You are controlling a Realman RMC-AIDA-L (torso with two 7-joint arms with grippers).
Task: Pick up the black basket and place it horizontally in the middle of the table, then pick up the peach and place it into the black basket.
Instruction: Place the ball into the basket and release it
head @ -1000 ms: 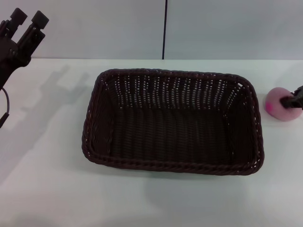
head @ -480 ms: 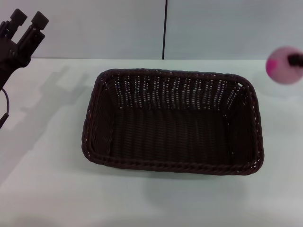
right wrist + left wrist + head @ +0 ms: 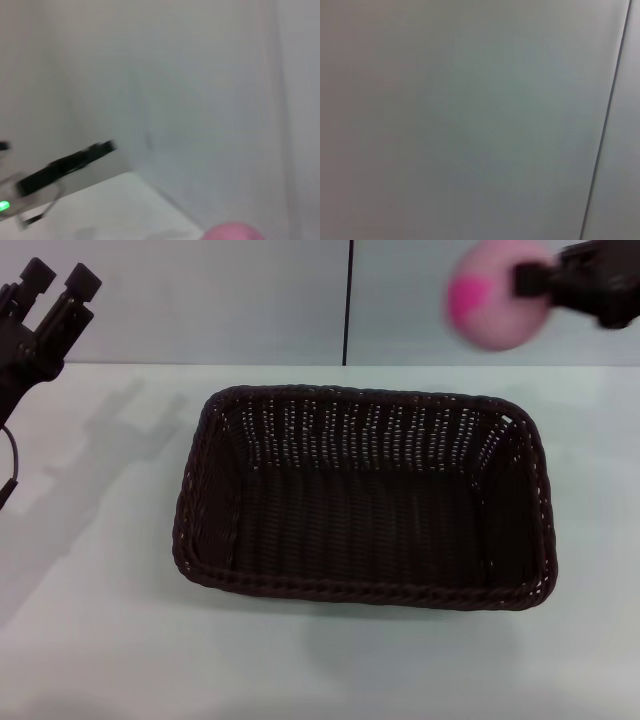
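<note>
The surface (image 3: 90, 640) is white and broad, and nearest the robot it lies bare. In its middle sits the basket (image 3: 365, 498), long side running left to right, flat on its base, with nothing inside it. Beyond the basket's far right corner, well above the surface and in front of the grey wall (image 3: 220, 300), the right tool (image 3: 530, 282) holds the peach (image 3: 497, 306) in the air; its dark fingers are closed against the fruit's right side, and the peach's darker pink patch faces left. The peach hangs clear of the basket, touching neither rim nor weave. In the right wrist view only the top of the peach (image 3: 232, 232) shows at the frame's lower edge, with the surface and wall behind. At the far left, the left tool (image 3: 58, 282) is raised beside the wall, well apart from the basket, its two fingers standing slightly apart and holding nothing.
</note>
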